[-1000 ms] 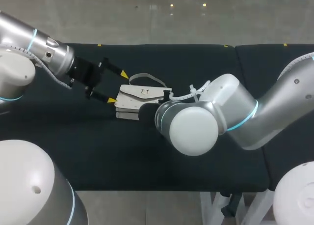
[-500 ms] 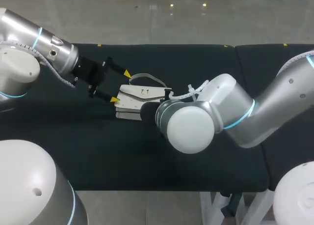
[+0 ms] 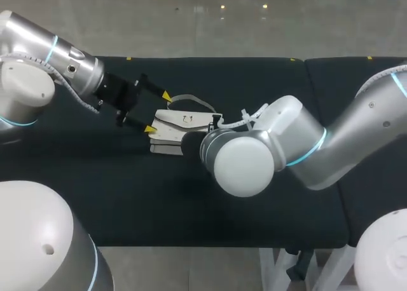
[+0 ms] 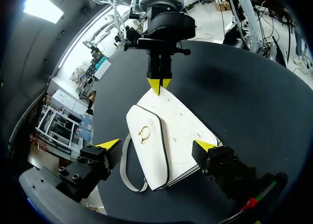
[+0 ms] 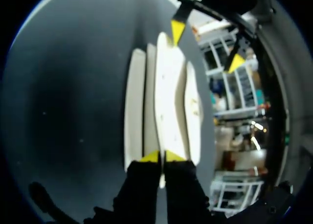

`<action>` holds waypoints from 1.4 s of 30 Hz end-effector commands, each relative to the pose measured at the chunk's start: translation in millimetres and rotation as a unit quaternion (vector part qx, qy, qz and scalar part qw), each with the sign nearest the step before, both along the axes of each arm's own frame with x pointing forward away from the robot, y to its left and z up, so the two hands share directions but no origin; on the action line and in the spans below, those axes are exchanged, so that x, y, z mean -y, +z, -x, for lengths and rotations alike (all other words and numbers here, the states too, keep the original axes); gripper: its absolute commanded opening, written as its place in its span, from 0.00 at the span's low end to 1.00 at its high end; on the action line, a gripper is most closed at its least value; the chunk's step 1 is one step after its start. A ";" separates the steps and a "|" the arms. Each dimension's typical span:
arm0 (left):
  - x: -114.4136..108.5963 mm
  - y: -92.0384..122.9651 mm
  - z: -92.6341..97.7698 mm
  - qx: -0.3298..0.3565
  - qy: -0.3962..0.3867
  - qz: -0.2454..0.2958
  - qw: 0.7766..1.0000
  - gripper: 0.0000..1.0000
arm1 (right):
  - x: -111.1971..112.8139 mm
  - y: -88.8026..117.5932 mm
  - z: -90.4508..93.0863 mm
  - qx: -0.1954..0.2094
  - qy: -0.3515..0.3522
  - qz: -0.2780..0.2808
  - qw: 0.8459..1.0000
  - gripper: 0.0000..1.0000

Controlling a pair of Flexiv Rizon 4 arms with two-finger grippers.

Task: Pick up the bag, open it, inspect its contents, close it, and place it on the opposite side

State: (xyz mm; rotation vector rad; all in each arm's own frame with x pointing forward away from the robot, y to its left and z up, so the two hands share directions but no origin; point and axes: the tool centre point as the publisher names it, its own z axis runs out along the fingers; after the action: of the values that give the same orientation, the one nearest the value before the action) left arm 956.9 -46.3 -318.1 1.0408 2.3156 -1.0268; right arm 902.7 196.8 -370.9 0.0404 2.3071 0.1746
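Progress stands at the pick-up step, judged from the layout: the bag (image 3: 181,129) lies flat on the dark surface (image 3: 254,87) left of centre. Its flap appears closed. Lifting, opening, inspection, closing and transfer to the opposite side all remain.

Left pincer (image 3: 158,112): the jaws stand wide and straddle the bag's left end without touching it. The tips are bright yellow wedges on black fingers.

Bag: white, smooth and leather-like, with a rectangular body, rounded corners and dark edge piping. A small gold ring clasp (image 4: 143,133) sits on the flap. A flat grey strap (image 4: 124,172) loops out from the rear edge. Seen edge-on in the right wrist view, the bag shows as several stacked panels.

Right pincer (image 5: 162,157): the jaws stand narrow and pinch a thin white edge at the bag's right end. The surface covering looks matte and fabric-like.
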 end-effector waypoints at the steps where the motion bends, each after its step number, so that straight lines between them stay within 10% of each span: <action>1: 0.7 -3.7 3.2 0.013 -0.001 0.005 1.000 1.00 | 0.9 -6.3 2.7 0.015 0.004 -0.008 1.000 0.00; 17: 11.2 -6.2 22.4 0.080 -0.019 0.036 0.996 0.73 | -0.1 -6.7 4.5 0.020 -0.005 -0.012 1.000 0.00; 42: 45.1 -41.9 -13.2 0.102 -0.025 0.015 0.994 0.40 | -0.1 -6.7 4.5 0.020 -0.005 -0.012 1.000 0.00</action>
State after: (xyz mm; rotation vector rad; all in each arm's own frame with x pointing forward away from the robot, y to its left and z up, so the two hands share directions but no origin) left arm 968.2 -84.3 -351.7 1.1518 2.1194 -0.9316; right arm 900.3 198.9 -373.1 0.0663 2.3045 0.1811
